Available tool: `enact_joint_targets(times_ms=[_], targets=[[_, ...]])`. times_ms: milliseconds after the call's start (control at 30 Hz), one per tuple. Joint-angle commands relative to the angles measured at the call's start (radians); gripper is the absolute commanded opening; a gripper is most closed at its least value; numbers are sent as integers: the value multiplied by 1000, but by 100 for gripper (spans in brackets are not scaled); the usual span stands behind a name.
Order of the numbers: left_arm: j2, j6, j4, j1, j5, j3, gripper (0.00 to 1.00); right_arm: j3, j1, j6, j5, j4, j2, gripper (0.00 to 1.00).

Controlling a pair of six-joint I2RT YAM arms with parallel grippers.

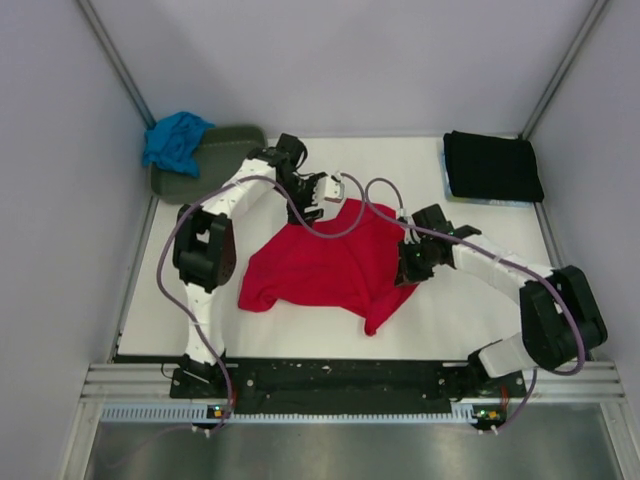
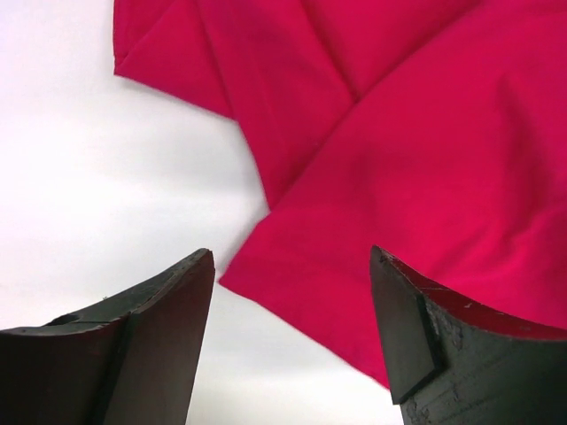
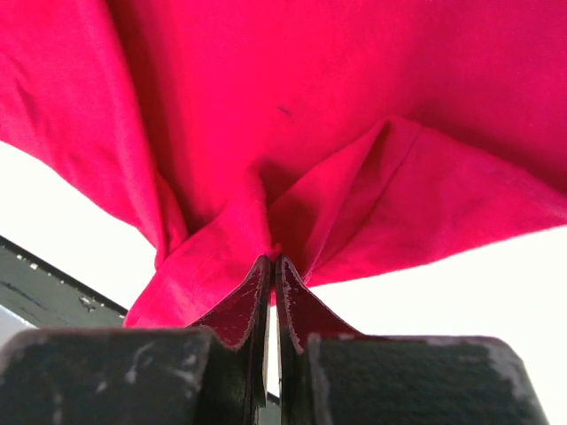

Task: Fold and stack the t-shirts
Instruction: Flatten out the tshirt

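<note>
Red t-shirt (image 1: 320, 270) lies crumpled, its right edge pinched tight by the closed right gripper (image 3: 273, 261), while the left gripper (image 2: 292, 252) hovers wide open over its far edge.

White arms (image 1: 492, 258) bear black pincers (image 2: 292, 257), purple cables (image 1: 380, 183)

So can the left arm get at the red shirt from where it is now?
Probably yes. The left gripper is open and facing the red t-shirt at its edge, with nothing between them. The right gripper is shut on another part of the shirt, clear of that spot.
</note>
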State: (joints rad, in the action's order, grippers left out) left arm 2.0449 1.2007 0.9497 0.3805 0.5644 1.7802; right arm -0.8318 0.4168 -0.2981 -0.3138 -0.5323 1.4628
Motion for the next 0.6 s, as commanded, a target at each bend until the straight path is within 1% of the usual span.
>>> enact_joint_targets(times_ms=[0,100,300,433,567], targets=[[104,160,130,-8,-92,154,75,-32,-7,17,31,-69,-131,0],[147,169,77,-9,-159,169,75,-52,-7,33,48,-141,-183,0],[233,272,136,-9,-236,274,75,-78,-7,42,64,-225,-263,0],[273,277,90,-6,-276,295,75,-96,-7,51,84,-250,-282,0],[333,307,152,8,-304,337,72,-108,-7,56,116,-268,-282,0]])
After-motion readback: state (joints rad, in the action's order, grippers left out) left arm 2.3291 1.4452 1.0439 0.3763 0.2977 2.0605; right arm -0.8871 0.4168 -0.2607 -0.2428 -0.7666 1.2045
